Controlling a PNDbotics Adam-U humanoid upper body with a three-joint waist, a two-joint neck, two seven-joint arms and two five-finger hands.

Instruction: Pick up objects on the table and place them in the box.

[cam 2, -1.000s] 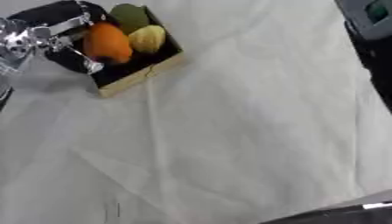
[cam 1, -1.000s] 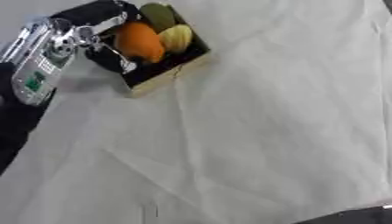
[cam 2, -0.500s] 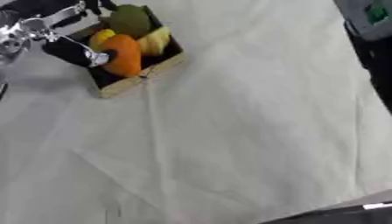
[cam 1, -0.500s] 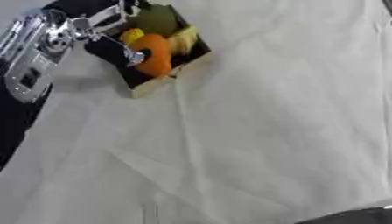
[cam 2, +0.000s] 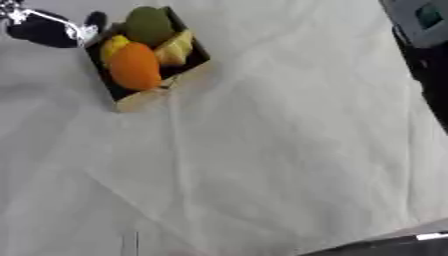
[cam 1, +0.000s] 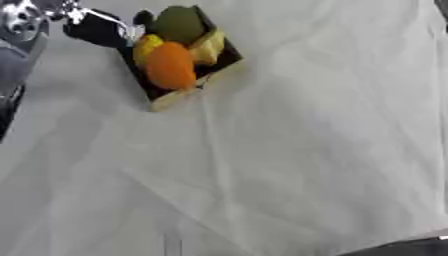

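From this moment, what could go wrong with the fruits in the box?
1. The orange fruit lies on top of the others in the box and seems to rise above its rim, so it might roll out onto the white cloth.
2. The left hand is close to the box's far corner; a careless move could knock the box or shift the green fruit beside it.

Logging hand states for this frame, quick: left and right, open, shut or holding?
Left hand: at the box's far-left corner, holding nothing visible; open.
Right hand: at the top-right corner, too little in view to tell.
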